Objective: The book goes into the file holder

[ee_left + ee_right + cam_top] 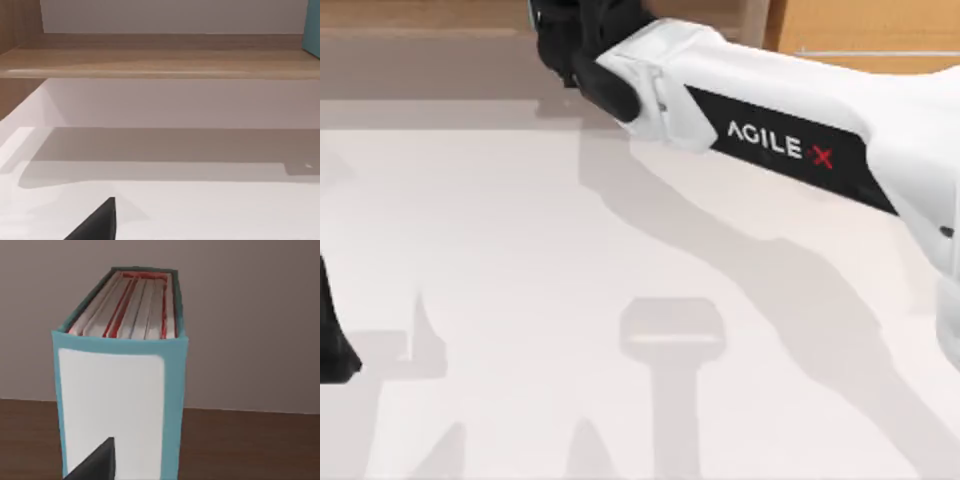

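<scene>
Closest to the right wrist camera, a dark fingertip (95, 462) overlaps the foot of the book (117, 405), which stands upright on a dark brown surface; whether the right gripper is clamped on it or merely near, I cannot tell. The likely failure is a tip-over, since the book is tall and narrow (a glancing touch could topple it). It has a white spine framed in teal, with red-edged page blocks showing at its top. Farther off, the right arm (770, 130) reaches toward the table's far edge (440, 115); the left arm (332, 340) sits parked at the left.
</scene>
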